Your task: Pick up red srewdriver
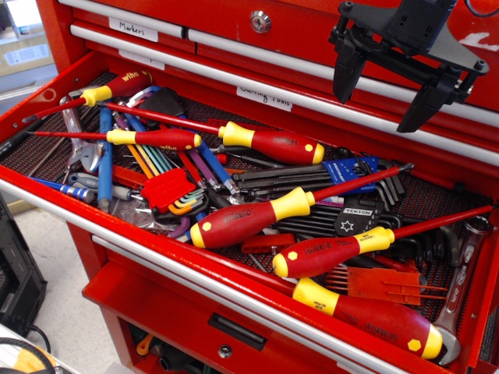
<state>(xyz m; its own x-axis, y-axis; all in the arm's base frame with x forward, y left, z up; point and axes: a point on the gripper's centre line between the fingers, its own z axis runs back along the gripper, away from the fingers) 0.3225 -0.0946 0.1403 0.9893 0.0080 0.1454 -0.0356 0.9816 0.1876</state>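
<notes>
Drawer (47, 93) of a red tool chest stands pulled out in my view, its mesh-lined bottom being the surface that carries a jumble of hand tools. I see the tool (386, 97) at upper right, black, hanging above the back edge of the drawer with its two fingers (348, 74) spread wide apart and nothing between them. Several red screwdrivers with yellow collars lie in the drawer. One red screwdriver (249, 220) lies across the middle, its shaft pointing up and right toward the tool. Another (331, 253) lies just beside it to the right, roughly parallel. A third (269, 142) sits behind them with its thin shaft running left. A fourth (374, 318) rests along the front edge at lower right. Two slimmer ones (160, 139) lie at the left. Black hex keys (273, 181) and a coloured hex key set (168, 189) lie among them, and a wrench (464, 280) lies at far right.
</notes>
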